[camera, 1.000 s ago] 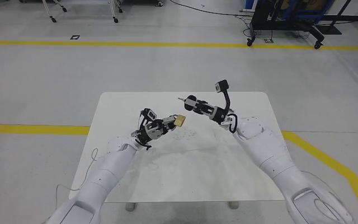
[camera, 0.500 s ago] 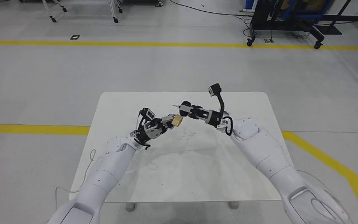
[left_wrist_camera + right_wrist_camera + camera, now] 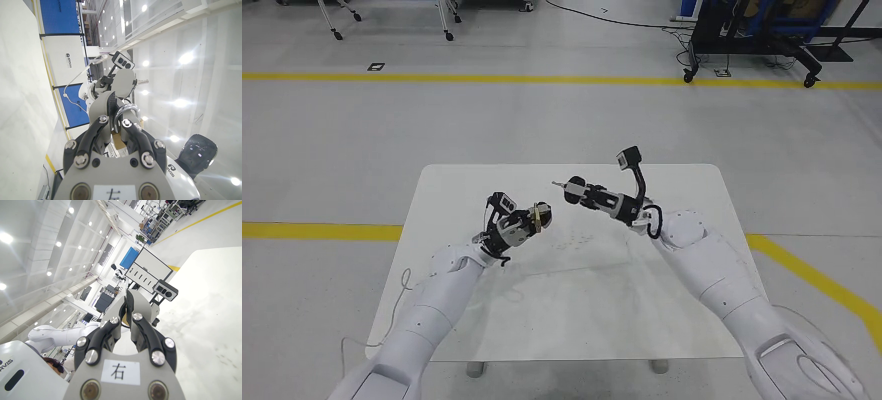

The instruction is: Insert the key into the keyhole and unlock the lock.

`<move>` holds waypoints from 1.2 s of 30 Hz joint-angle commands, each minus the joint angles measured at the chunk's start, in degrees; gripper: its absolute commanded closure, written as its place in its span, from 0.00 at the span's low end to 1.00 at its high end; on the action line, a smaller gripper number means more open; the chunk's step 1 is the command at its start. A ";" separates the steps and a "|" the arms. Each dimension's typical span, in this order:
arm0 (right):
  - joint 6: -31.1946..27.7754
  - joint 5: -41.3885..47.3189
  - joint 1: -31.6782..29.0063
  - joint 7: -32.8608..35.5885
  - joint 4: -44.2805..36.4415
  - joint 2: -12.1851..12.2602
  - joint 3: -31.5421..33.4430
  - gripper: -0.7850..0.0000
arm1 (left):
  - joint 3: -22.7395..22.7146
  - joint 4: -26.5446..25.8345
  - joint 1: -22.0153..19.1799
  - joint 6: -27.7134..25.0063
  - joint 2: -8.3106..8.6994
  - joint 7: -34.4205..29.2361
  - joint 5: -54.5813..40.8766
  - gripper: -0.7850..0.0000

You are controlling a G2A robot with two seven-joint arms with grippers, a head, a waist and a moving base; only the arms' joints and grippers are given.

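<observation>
While both arms are raised over the white counter [image 3: 642, 300], the left end effector [image 3: 531, 219] sits at about 11 o'clock from the counter's middle in the top view, its fingers closed around the lock [image 3: 538, 215]. From the left wrist view, that end effector [image 3: 122, 110] pinches the lock [image 3: 127, 111] between its two pads, with the silver shackle arching out toward the fingertips and the brass body tucked back toward the palm. The right end effector [image 3: 577, 190] is close to 12 o'clock from the counter's middle, clamped tight on the key [image 3: 560, 185], whose blade juts from the fingertips toward roughly 9 o'clock. In the left wrist view the same right end effector [image 3: 123, 85] shows beyond the lock, and the key [image 3: 142, 81] sticks out of it sideways, bare metal past the pads. The right wrist view has its end effector [image 3: 126, 299] with the pads pressed nearly together. Seen from above, the key lies at about 1 o'clock from the lock, near it but apart, and both are held above the counter.
</observation>
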 commanded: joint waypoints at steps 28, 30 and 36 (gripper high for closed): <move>9.04 -17.50 -16.80 -5.45 -19.57 3.81 7.62 1.00 | -0.76 -6.80 3.62 4.22 0.44 21.49 12.57 1.00; 9.04 -17.50 -16.80 -5.45 -19.57 3.81 7.62 1.00 | -0.76 -6.80 3.62 4.22 0.44 21.49 12.57 1.00; 9.04 -17.50 -16.80 -5.45 -19.57 3.81 7.62 1.00 | -0.76 -6.80 3.62 4.22 0.44 21.49 12.57 1.00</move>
